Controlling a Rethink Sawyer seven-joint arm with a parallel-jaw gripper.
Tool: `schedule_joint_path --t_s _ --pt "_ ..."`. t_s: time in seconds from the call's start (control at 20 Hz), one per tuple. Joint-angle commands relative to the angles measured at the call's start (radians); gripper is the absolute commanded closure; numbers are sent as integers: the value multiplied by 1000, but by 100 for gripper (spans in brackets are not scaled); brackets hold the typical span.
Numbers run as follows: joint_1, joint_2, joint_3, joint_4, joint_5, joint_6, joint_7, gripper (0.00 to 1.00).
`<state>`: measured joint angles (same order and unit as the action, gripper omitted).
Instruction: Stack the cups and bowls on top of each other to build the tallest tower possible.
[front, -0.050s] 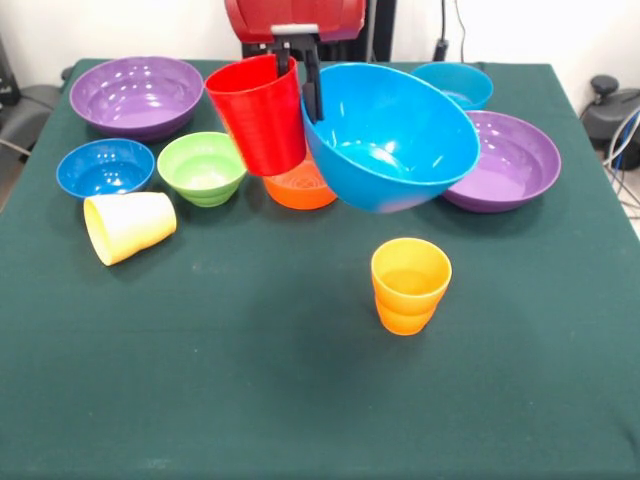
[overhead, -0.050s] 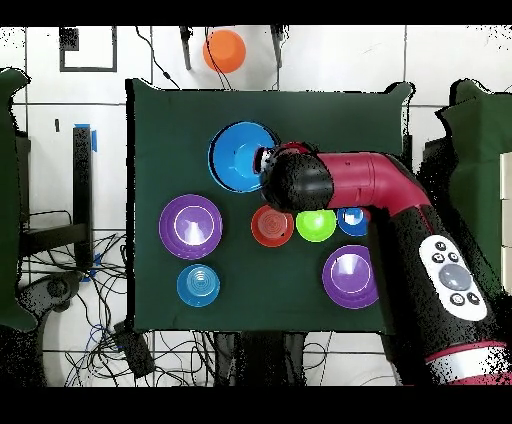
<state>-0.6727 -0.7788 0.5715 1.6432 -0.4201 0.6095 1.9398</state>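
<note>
I see the large glossy blue plastic bowl (front, -0.050s: 395, 140) lifted off the table and tilted, its mouth toward me, with the plain tapered red plastic tumbler (front, -0.050s: 262, 115) raised just beside it, also tilted. Beneath them sits the small orange bowl (front, -0.050s: 299, 188). The green bowl (front, -0.050s: 202, 167) and the dark blue bowl (front, -0.050s: 105, 167) stand upright in a row, a wide purple bowl (front, -0.050s: 137, 95) behind them. A second purple bowl (front, -0.050s: 510, 162) and the cyan bowl (front, -0.050s: 455, 84) sit opposite. The yellow tumbler (front, -0.050s: 128, 226) lies on its side; the orange stepped tumbler (front, -0.050s: 410, 285) stands upright alone.
</note>
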Motion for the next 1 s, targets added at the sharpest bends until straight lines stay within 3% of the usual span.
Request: schedule_joint_path --t_s 0.05,0.25,0.45,0.65,1.0 --pt "42 16 -9 -113 -19 1 -6 100" --pt "41 30 -16 -155 7 -5 25 100" --pt "114 -15 -74 -234 24 98 113 100" --pt "192 1 -119 -339 16 174 150 100" --pt "249 108 -172 -425 29 82 182 100"
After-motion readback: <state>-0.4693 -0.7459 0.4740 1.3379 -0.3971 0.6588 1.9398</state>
